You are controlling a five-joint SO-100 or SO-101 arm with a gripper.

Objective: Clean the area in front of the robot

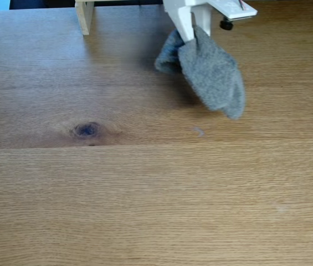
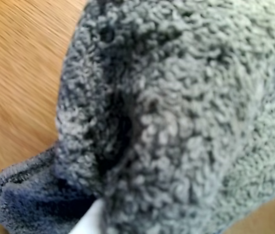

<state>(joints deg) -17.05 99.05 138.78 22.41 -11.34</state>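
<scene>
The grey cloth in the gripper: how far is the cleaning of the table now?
Done: the gripper holds the grey cloth, which hangs from it over the wooden table; the wrist view shows its woolly surface close up. In hand: the cloth is near the far part of the table. Left: a dark spot and a small faint mark lie nearer; whether they can be wiped off, I cannot tell.

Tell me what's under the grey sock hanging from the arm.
Under the grey sock lies bare wooden table with the sock's shadow. The hand reaches down into the fabric, so its fingertips are covered, and the table directly beneath the sock is covered too.
</scene>
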